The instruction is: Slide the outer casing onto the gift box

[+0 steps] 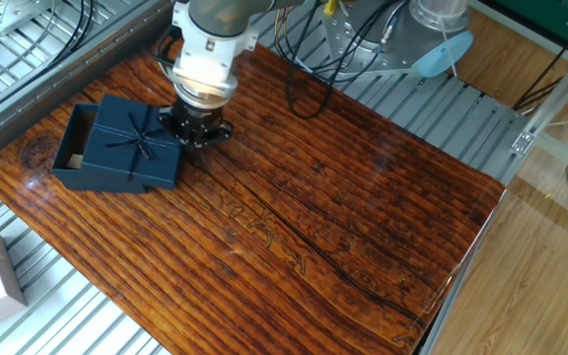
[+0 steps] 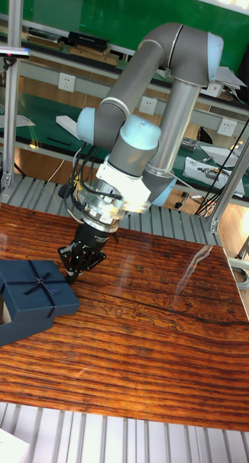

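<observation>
Fixed view: black two-finger gripper [image 1: 194, 135] pressed against the navy blue ribbon-tied cardboard sleeve [image 1: 134, 146], navy tray [image 1: 71, 148] still poking out left. It's closed.

Outer casing [image 1: 134, 146]: navy blue square cardboard sleeve, thin dark ribbon bow crossed on its top face, lying flat near the far left corner of my table, partly drawn over the gift box. Gift box [image 1: 73, 150]: navy blue tray, brown inner wall and a small pale block showing, its left end sticking out of the sleeve's open side.
</observation>
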Controlling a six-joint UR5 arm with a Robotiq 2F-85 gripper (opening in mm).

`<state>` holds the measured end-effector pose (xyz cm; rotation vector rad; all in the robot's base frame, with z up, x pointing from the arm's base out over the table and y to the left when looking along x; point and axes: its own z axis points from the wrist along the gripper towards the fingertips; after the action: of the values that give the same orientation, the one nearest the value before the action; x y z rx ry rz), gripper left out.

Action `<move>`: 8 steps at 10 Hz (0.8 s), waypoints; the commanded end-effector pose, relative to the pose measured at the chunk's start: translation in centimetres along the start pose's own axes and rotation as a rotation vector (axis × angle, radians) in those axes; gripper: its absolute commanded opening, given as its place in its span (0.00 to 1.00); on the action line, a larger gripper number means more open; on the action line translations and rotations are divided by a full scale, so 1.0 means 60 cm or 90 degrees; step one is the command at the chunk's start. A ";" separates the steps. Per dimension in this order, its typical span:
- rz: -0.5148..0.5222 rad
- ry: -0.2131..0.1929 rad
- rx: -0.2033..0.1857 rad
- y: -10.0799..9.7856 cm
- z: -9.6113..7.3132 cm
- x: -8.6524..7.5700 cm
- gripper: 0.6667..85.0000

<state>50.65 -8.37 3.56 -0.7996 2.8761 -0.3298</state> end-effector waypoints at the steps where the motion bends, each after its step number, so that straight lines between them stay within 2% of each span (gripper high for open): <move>1: 0.013 -0.014 -0.013 -0.002 0.020 0.006 0.01; 5: 0.014 -0.011 0.011 -0.012 0.023 0.007 0.01; 6: 0.022 -0.011 0.025 -0.012 0.024 0.005 0.01; 8: 0.034 -0.010 0.073 -0.015 0.026 0.001 0.01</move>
<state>51.06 -9.36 2.30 -0.7537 2.8497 -0.4063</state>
